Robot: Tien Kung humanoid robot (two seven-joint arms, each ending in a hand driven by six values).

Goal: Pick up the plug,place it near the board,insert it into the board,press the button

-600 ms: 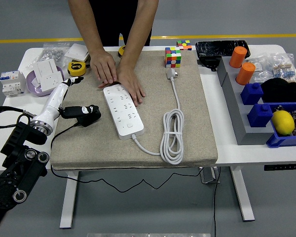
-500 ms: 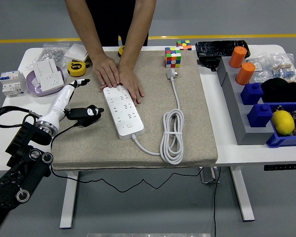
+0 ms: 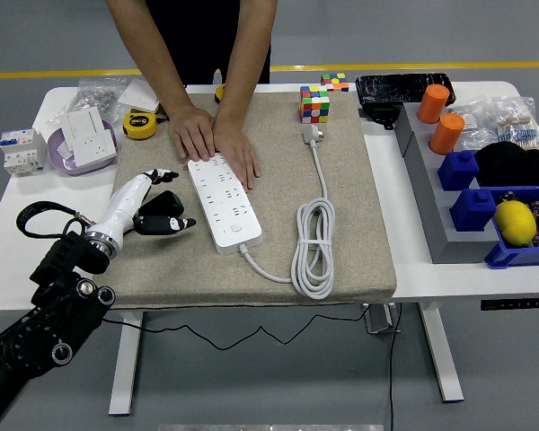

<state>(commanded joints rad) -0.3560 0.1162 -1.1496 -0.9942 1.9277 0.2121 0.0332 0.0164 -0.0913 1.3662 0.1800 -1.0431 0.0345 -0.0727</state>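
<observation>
- Your left hand (image 3: pixel 153 208) is moving down, its open fingers around the black plug (image 3: pixel 165 222).
- Person's hands (image 3: pixel 217 141) are pressing the strip's far end.

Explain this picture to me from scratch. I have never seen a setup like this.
The camera sits high on a humanoid robot, looking down over a white table. The robot's left hand, white and black, on a black jointed arm, comes in from the lower left and has its open fingers around a black plug. On a beige fabric mat lie a white power strip and its coiled white cable. A person at the far side presses both bare hands on the strip's far end. A multicoloured puzzle cube and blue storage bins are also there. The right arm is out of view.
</observation>
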